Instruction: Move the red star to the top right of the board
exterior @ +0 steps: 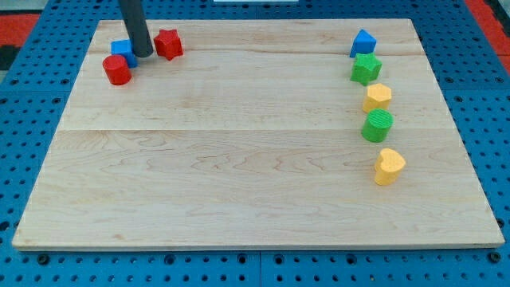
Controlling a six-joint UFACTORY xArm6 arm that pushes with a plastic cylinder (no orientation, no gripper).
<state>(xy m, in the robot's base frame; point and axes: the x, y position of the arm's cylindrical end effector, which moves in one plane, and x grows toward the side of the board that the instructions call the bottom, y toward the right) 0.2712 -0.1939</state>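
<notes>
The red star [168,44] lies near the view's top left of the wooden board [255,159]. My tip [144,55] stands just left of the star, between it and a blue block [122,50]. A red cylinder [116,70] sits just below the blue block. The rod rises from the tip to the view's top edge.
Down the view's right side stand a blue triangular block [362,43], a green star [366,69], a yellow block [378,97], a green cylinder [377,126] and a yellow heart [389,167]. A blue pegboard [32,159] surrounds the board.
</notes>
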